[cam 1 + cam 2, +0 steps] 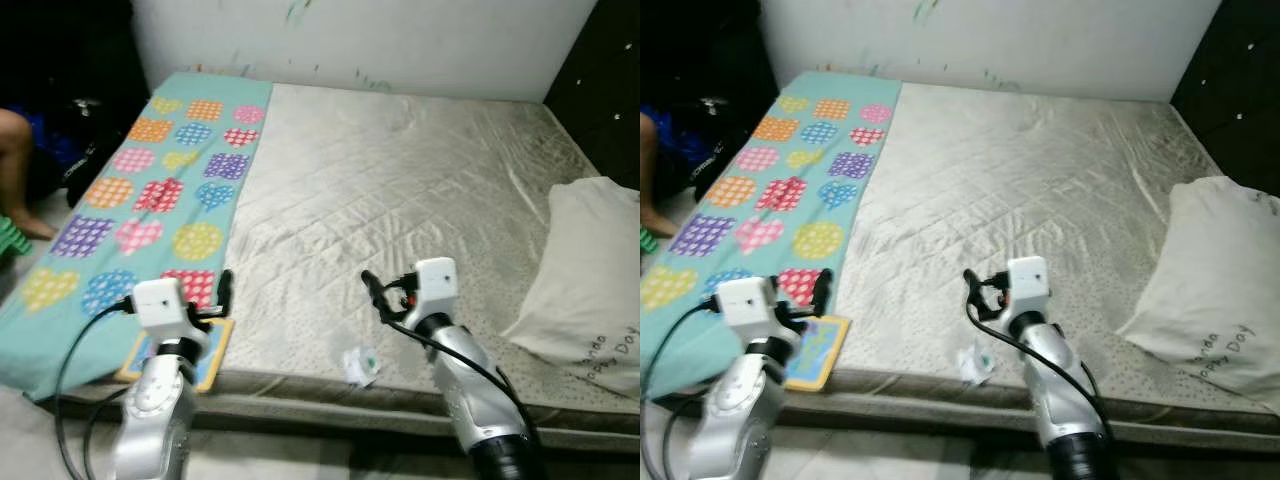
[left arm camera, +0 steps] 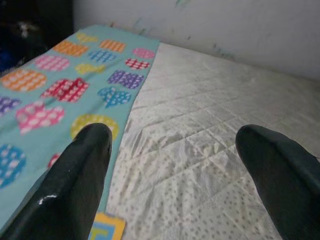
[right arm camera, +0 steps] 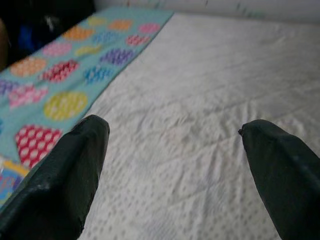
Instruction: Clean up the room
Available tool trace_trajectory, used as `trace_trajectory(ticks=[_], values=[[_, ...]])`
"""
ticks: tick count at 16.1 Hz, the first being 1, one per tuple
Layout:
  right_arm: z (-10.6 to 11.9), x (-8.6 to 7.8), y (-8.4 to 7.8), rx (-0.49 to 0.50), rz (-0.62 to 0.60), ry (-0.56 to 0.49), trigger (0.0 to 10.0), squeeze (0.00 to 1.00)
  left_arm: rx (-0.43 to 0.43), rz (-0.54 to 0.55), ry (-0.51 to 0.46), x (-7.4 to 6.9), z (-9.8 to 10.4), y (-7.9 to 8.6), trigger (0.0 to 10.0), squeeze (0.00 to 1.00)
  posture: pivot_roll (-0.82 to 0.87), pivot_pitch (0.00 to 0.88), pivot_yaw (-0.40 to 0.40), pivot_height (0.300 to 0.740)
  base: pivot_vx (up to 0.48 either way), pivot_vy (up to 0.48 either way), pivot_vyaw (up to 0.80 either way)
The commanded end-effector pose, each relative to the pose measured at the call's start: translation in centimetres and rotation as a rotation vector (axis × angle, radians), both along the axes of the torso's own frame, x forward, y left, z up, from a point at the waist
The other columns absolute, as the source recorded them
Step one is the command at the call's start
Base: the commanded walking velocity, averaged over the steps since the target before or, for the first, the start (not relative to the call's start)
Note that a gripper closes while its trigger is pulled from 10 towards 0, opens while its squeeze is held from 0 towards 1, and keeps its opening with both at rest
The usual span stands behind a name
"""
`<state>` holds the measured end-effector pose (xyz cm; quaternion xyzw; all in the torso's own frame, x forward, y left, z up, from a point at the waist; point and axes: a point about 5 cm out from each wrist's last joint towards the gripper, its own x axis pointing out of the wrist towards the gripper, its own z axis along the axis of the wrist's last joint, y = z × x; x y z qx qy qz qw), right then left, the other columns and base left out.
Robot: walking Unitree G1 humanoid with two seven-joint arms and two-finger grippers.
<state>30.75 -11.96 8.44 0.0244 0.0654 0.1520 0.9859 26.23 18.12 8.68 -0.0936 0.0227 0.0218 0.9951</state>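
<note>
Left eye view: one pillow, one wrapper, one book.

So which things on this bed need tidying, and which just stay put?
To tidy:
crumpled wrapper
book

Stays put:
pillow
heart blanket
mattress

Both claws, left and right, are open with nothing in them.

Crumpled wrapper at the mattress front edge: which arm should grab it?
Right, probably. The crumpled wrapper lies just below the open right gripper; the left gripper hovers farther off, over the teal blanket.
</note>
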Motion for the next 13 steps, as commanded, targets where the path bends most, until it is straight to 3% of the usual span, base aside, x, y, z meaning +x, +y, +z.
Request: trace_trajectory(ticks=[1,9,13], values=[[-0.3,-0.1,-1.4,-0.014,-0.038,0.011,10.0,0.00,-0.007,-0.035,-0.014,0.3,0.3,-1.1,10.0,0.00,-0.05,0.000,-0.055,0.740,0.000,0.000,0.00],[-0.6,-0.2,-1.5,-0.033,-0.045,0.020,10.0,0.00,-0.008,-0.018,0.003,0.4,0.1,-1.1,10.0,0.00,-0.06,0.000,-0.048,0.740,0.000,0.000,0.00],[-1.5,-0.4,-2.1,-0.088,-0.071,0.068,10.0,0.00,-0.010,-0.020,0.104,0.1,-1.4,-1.5,10.0,0.00,-0.06,0.000,-0.034,0.740,0.000,0.000,0.00]])
